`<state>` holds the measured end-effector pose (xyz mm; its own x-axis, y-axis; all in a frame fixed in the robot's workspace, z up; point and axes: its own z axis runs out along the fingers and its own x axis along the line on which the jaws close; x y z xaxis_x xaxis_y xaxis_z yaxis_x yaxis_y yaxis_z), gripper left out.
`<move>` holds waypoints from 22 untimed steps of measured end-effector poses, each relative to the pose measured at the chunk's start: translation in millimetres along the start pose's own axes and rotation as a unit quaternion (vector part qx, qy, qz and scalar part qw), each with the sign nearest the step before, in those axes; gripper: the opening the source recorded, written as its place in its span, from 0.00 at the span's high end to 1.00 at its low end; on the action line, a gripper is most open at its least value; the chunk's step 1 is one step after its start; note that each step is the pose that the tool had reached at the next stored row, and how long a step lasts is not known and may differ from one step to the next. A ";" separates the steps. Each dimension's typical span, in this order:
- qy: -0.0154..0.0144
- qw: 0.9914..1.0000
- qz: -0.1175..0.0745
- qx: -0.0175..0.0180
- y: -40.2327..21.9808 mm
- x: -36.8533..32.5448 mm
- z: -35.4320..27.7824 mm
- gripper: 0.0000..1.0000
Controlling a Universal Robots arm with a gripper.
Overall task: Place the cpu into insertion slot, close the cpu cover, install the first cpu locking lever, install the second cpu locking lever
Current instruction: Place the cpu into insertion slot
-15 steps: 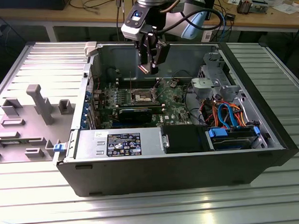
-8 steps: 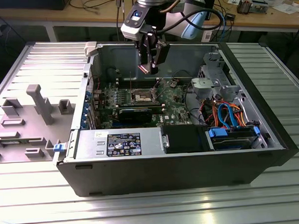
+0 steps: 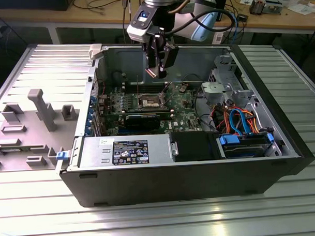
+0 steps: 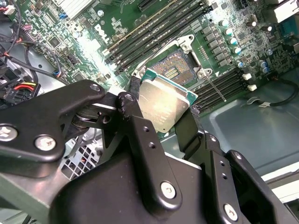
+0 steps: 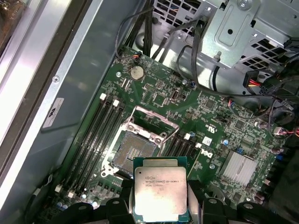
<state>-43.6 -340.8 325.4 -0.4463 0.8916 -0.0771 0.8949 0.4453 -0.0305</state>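
fig. the gripper (image 3: 157, 71) hung inside the open computer case (image 3: 175, 184), its fingers clamped on two opposite edges of the cpu (image 5: 160, 193). i held the chip flat with its metal top toward both wrist cameras, so that, as i judged, its underside faced the board. the insertion slot (image 5: 135, 151) lay below and just ahead of the fingertips, apart from the chip, its dark centre bare. the cpu cover (image 5: 156, 115) stood lifted at the slot's far side, leaving the way down free. i judged the chip not yet seated. the case lay on its side on a ribbed metal table (image 3: 151, 222). a grey parts fixture (image 3: 28, 127) sat beside it, and a wooden bench (image 3: 278, 20) with cables ran behind.
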 end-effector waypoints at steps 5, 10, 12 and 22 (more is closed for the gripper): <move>0.000 1.000 0.003 0.000 0.0 0.0 0.0 0.45; 0.000 1.000 0.007 0.001 0.0 0.0 0.0 0.45; 0.000 1.000 0.008 0.001 0.0 0.0 0.0 0.45; 0.000 1.000 0.014 0.001 0.0 0.0 0.0 0.45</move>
<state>-43.6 -340.8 325.3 -0.4213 0.9036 -0.0774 0.9069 0.4202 -0.0306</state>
